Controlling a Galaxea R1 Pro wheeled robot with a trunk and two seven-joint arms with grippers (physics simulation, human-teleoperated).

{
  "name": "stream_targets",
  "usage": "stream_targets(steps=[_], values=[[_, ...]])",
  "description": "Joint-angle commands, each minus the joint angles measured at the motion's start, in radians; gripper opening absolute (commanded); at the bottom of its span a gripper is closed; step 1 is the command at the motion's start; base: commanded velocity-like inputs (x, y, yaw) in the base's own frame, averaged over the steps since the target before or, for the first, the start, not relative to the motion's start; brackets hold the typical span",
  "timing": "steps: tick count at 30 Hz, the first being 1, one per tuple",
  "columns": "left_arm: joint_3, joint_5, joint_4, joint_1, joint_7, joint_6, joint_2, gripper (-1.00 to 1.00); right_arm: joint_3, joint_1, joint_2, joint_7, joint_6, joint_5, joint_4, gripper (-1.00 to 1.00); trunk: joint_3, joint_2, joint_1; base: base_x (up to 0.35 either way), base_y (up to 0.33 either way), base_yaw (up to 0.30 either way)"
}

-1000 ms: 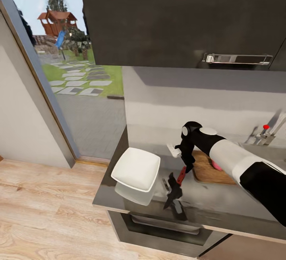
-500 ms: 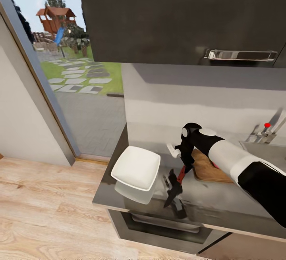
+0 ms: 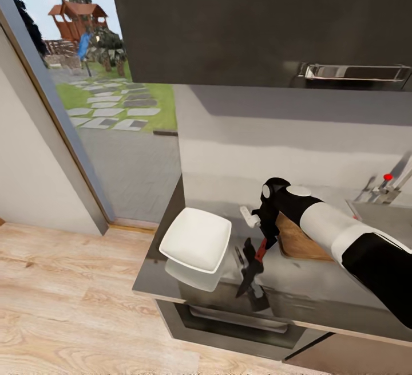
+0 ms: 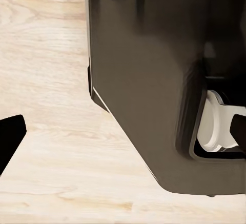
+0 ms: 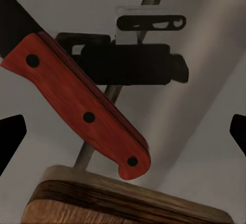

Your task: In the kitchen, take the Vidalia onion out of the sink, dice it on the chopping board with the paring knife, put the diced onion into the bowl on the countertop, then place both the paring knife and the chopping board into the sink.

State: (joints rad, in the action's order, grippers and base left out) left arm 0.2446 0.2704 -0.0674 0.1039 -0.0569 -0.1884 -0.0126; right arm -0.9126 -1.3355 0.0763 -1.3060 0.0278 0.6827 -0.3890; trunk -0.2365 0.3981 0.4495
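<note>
left gripper (image 4: 123, 137): hanging over the light wood floor (image 4: 51, 147) next to a dark bit of the robot's own body, fingertips way apart at the two edges of the wrist view, nothing between them

glass door (image 3: 109, 129): far left of the head view, garden and paving outside

bowl (image 3: 196, 240): white squarish dish on the left end of the countertop (image 3: 326, 286), close to the corner, looks empty

knife (image 3: 253, 265): just right of the bowl, not touching it. Red handle up toward the gripper, dark blade pointing down toward the front edge of the counter. Can't tell if it's lying flat or tipped up on its point

right gripper (image 3: 268, 241): right above the knife handle, pointing down. In the wrist view the fingertips (image 5: 11, 137) are spread wide and the three-rivet handle (image 5: 84, 106) sits in the gap without either one touching it

board (image 3: 297, 240): just right of the gripper, partly behind the arm, lying flat on the countertop. Handle butt is right by its edge in the wrist view

sink (image 3: 380, 214): far right, with the tap (image 3: 392, 186) and its red knob behind it
</note>
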Motion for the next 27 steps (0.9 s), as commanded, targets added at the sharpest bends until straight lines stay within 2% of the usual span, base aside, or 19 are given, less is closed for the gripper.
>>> stream_targets(steps=[1, 9, 20, 22, 23, 24, 27], values=[[0.007, 0.01, -0.005, 0.002, -0.006, -0.007, 0.0, 1.0, -0.002, -0.001, 0.0, -0.001, 0.003, 0.003, -0.001, 1.0, -0.004, 0.002, 0.0, 0.0, 0.0, 0.0], [0.007, 0.01, -0.005, 0.002, -0.006, -0.007, 0.0, 1.0, -0.002, -0.001, -0.013, 0.002, 0.003, 0.003, 0.023, 1.0, -0.016, 0.002, 0.0, 0.0, 0.0, 0.0], [0.008, 0.01, -0.005, 0.002, -0.006, -0.007, 0.0, 1.0, -0.002, -0.001, -0.011, 0.001, 0.014, 0.006, 0.06, 1.0, -0.029, 0.002, 0.0, 0.0, 0.0, 0.0], [0.007, 0.01, -0.005, 0.002, -0.006, -0.007, 0.0, 1.0, -0.003, -0.001, -0.01, 0.001, 0.018, 0.021, 0.063, 1.0, -0.029, 0.002, 0.0, 0.0, 0.0, 0.0], [0.007, 0.01, -0.005, 0.002, -0.006, -0.007, 0.0, 1.0, -0.003, -0.001, -0.009, 0.001, 0.019, 0.038, 0.064, 1.0, -0.029, 0.002, 0.0, 0.0, 0.0, 0.0], [0.008, 0.01, -0.005, 0.002, -0.006, -0.007, 0.0, 1.0, -0.003, -0.001, -0.01, 0.001, 0.02, 0.076, 0.065, 1.0, -0.029, 0.002, 0.0, 0.0, 0.0, 0.0], [0.008, 0.01, -0.005, 0.002, -0.006, -0.007, 0.0, 1.0, -0.003, -0.001, -0.01, 0.001, 0.021, 0.107, 0.065, 1.0, -0.029, 0.002, 0.0, 0.0, 0.0, 0.0]])
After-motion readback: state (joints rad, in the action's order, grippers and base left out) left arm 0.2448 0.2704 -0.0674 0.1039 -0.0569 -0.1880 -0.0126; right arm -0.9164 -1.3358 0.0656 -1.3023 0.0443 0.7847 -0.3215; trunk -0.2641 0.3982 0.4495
